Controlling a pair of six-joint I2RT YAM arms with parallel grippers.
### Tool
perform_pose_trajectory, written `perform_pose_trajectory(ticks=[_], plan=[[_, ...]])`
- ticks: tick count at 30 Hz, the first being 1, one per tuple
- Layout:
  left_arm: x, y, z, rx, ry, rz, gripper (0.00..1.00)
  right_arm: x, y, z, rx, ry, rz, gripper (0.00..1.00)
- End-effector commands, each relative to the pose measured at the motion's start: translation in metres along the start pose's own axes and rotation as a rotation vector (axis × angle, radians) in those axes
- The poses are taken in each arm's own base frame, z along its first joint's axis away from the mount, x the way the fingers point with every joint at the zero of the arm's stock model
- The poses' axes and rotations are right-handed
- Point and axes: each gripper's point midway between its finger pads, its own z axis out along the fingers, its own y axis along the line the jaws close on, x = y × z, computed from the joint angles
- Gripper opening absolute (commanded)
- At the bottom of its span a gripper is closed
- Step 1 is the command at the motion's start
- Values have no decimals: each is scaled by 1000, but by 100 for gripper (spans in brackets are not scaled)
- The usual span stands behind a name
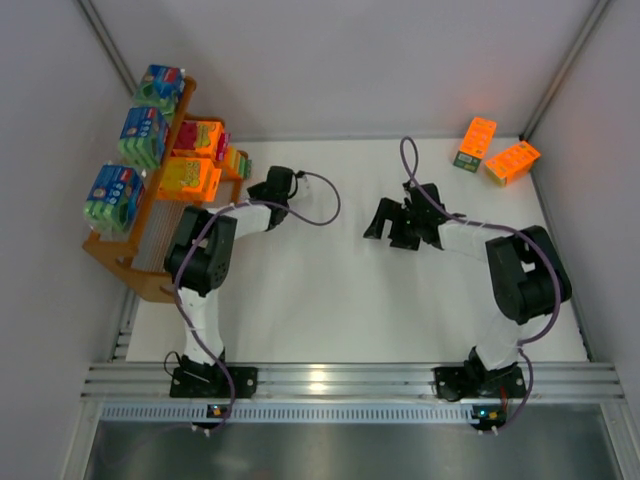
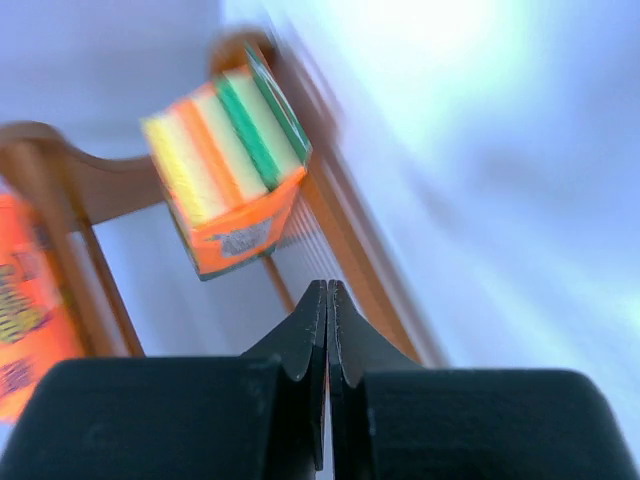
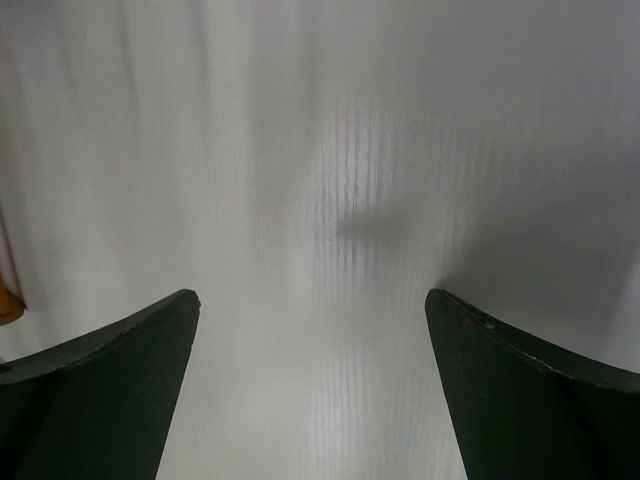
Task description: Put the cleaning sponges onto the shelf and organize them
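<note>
Left claw (image 2: 327, 292) clenched empty beside orange stepped wire-slatted shelf (image 1: 140, 282), right claw (image 3: 310, 296) spread; could topple nearest orange plastic-wrapped sponge pack (image 2: 228, 165).

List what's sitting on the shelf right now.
Three blue-green packs line the outer row of the shelf. At least three orange packs sit on the inner rows. The left arm covers part of the near end, so anything there is hidden.

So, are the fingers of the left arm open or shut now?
Shut. In the left wrist view the left arm's fingers meet with no gap, and nothing is held between them.
</note>
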Motion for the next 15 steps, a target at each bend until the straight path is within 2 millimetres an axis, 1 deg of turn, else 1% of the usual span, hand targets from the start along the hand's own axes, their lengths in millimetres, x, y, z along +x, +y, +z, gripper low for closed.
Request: perform_pose_trajectory(ticks=[1,2,3,4,5,6,7,8,9,10,11,12,13,14,15], plan=[[-58,36,-58,-39,-183,-350,1,-3,-2,-18,20,-30,-46,99],[-72,42,-68,-39,-219,-419,4,-10,1,-25,16,-60,-58,99],[-87,40,-81,-6,-244,-541,11,-19,-3,-31,36,-90,-57,99],[-101,63,-94,-18,-290,-641,19,-27,-3,-36,40,-114,-72,99],[-108,65,-101,7,-301,-701,31,-45,2,-48,42,-174,-84,99],[-115,63,-110,45,-312,-809,35,-58,-4,-56,62,-212,-72,99],[-126,70,-123,90,-371,-857,39,-70,-4,-65,73,-252,-72,99],[-131,70,-131,122,-400,-891,45,-94,-3,-83,100,-339,-71,99],[-138,67,-141,168,-429,-970,51,-111,-14,-97,145,-402,-63,99],[-139,70,-154,197,-462,-1020,55,-125,-17,-108,184,-462,-73,99],[-148,63,-166,274,-507,-1050,57,-150,-25,-131,273,-572,-73,99],[-151,61,-175,324,-519,-1139,68,-161,-28,-142,319,-615,-100,100],[-150,61,-184,353,-533,-1178,72,-171,-30,-150,352,-649,-114,99],[-153,57,-189,400,-544,-1208,75,-193,-34,-167,409,-718,-111,99],[-156,53,-193,441,-543,-1262,79,-203,-37,-174,438,-734,-124,99]])
